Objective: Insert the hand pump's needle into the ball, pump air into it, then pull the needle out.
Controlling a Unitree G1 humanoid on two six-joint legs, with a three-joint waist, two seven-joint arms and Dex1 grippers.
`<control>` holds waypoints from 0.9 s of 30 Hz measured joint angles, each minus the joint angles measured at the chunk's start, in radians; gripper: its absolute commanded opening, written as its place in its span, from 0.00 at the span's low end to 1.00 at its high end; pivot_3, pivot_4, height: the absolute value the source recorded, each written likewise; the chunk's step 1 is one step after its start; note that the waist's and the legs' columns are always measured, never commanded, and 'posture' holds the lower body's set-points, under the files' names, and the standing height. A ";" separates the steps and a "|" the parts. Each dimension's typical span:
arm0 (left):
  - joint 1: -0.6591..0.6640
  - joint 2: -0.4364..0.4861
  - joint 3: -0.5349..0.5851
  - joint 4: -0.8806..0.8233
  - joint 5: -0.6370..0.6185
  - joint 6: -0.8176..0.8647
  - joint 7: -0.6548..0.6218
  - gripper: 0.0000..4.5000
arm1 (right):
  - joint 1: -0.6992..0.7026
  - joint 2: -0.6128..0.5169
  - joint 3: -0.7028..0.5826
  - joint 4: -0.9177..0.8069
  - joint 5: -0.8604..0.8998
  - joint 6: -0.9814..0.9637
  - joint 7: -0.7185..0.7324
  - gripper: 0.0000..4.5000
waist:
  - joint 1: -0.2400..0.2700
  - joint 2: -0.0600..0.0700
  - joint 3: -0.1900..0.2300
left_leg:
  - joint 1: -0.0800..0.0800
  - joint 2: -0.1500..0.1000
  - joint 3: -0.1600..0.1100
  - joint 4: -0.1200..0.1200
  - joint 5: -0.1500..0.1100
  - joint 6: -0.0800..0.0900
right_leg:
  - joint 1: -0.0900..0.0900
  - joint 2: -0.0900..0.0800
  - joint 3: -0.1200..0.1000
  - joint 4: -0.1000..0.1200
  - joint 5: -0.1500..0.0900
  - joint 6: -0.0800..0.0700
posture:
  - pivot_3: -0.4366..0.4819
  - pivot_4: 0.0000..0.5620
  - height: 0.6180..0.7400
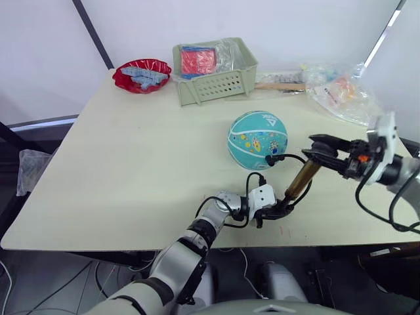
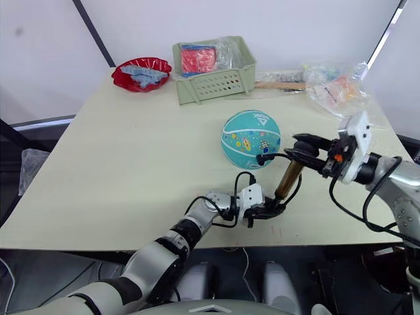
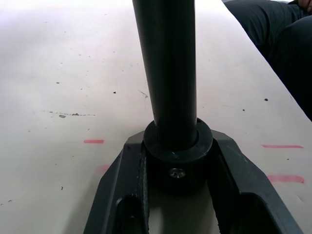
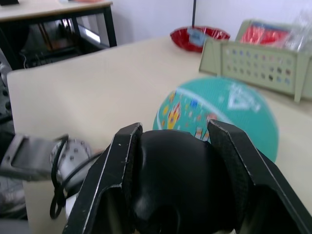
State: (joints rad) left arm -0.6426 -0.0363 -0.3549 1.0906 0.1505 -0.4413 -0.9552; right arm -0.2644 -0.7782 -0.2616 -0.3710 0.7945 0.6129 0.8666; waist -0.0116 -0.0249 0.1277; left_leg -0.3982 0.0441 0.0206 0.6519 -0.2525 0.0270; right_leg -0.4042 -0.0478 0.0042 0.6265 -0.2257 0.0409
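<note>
A: Claw status?

B: Left claw (image 1: 279,211) is clamped on the black end cap at the foot of the hand pump (image 1: 300,180), low over the counter (image 1: 118,170). Wrist view shows both fingers (image 3: 234,165) tight against the collar. Right claw (image 1: 323,152) is closed around the black T-handle at the top, fingers on either side of it. Pump barrel leans up and right between the two claws.

A: Ball?

B: The ball (image 1: 257,140) sits on the counter just beyond the pump, not held. Thin black hose (image 1: 289,157) loops from the pump up to the ball's near side. Looks like it ends right at the surface, but the needle itself is too small to confirm as seated.

A: So which step?

B: I'd judge pumping: base anchored, handle gripped. Next move calls for the right claw to stroke the handle along the barrel axis while the left keeps the base planted. Off-axis push could tug the hose and roll the ball away.
</note>
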 measured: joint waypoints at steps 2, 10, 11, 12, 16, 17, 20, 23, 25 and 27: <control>-0.001 0.000 0.000 0.000 0.000 0.000 0.000 0.26 | -0.035 -0.012 -0.023 0.000 0.035 0.022 -0.003 0.36 | 0.000 0.000 0.000 | 0.000 0.000 0.000 0.000 0.000 0.000 | 0.000 0.000 0.000 0.000 0.000 0.000 | 0.48 0.27 0.96; 0.000 -0.001 0.000 0.000 0.000 0.000 0.003 0.26 | -0.143 -0.054 -0.091 0.018 0.136 0.086 -0.018 0.36 | 0.000 0.002 0.002 | 0.000 0.000 0.000 0.000 0.000 0.000 | 0.000 0.000 0.000 0.000 0.000 0.000 | 0.48 0.27 0.96; 0.000 -0.001 0.000 0.000 0.000 -0.001 0.003 0.26 | -0.152 -0.061 -0.091 0.028 0.148 0.102 -0.023 0.36 | 0.000 0.002 0.003 | -0.001 0.000 0.000 0.000 0.000 0.000 | 0.000 -0.001 0.000 0.000 0.000 0.000 | 0.48 0.27 0.96; -0.001 -0.002 0.000 0.000 0.000 -0.001 0.003 0.26 | -0.156 -0.064 -0.091 0.036 0.155 0.109 -0.026 0.36 | 0.000 0.003 0.004 | -0.001 -0.001 0.000 0.000 0.000 0.000 | -0.001 -0.001 0.001 0.000 0.000 0.000 | 0.48 0.27 0.96; -0.002 -0.002 -0.002 0.000 0.001 -0.001 0.001 0.26 | -0.146 -0.062 -0.093 0.033 0.155 0.105 -0.024 0.36 | 0.001 0.003 0.004 | -0.001 -0.001 0.001 0.000 0.000 0.000 | -0.001 -0.001 0.001 0.000 0.000 0.000 | 0.48 0.27 0.96; -0.003 -0.002 -0.003 0.000 0.001 -0.001 0.001 0.26 | -0.135 -0.059 -0.098 0.028 0.153 0.095 -0.023 0.36 | 0.001 0.003 0.004 | -0.001 -0.001 0.000 0.000 0.000 0.000 | -0.001 -0.001 0.001 0.000 0.000 0.000 | 0.48 0.27 0.96; -0.005 0.000 -0.003 0.001 0.002 -0.001 0.005 0.26 | -0.058 -0.039 -0.094 -0.004 0.094 0.015 -0.007 0.36 | 0.001 0.002 0.002 | 0.000 -0.001 0.000 0.000 0.000 0.000 | 0.000 0.000 0.001 0.000 0.000 0.001 | 0.48 0.27 0.96; -0.004 0.002 -0.003 0.002 0.003 -0.001 0.009 0.26 | -0.008 -0.010 -0.067 -0.007 0.051 -0.042 0.000 0.36 | -0.001 0.000 0.000 | 0.001 0.000 0.000 0.000 0.000 0.000 | 0.001 0.000 0.001 0.000 -0.001 0.002 | 0.48 0.27 0.96; -0.002 0.002 -0.004 0.005 0.004 -0.001 0.013 0.26 | 0.029 0.016 -0.045 -0.005 0.017 -0.084 0.000 0.36 | -0.001 -0.003 -0.003 | 0.002 0.000 0.000 0.000 0.000 0.000 | 0.001 0.000 0.001 0.000 -0.001 0.003 | 0.48 0.27 0.96; -0.002 0.002 -0.004 0.006 0.004 -0.001 0.013 0.26 | 0.056 0.031 -0.027 -0.003 -0.007 -0.112 0.001 0.36 | -0.001 -0.004 -0.004 | 0.002 0.000 0.000 0.000 0.000 0.000 | 0.001 0.000 0.001 0.000 -0.001 0.002 | 0.48 0.27 0.96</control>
State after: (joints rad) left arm -0.6445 -0.0341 -0.3593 1.0963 0.1542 -0.4420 -0.9420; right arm -0.2085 -0.7471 -0.2884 -0.3740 0.7875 0.5012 0.8678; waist -0.0129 -0.0294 0.1233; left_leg -0.3962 0.0440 0.0207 0.6521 -0.2524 0.0270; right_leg -0.4034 -0.0477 0.0050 0.6268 -0.2269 0.0433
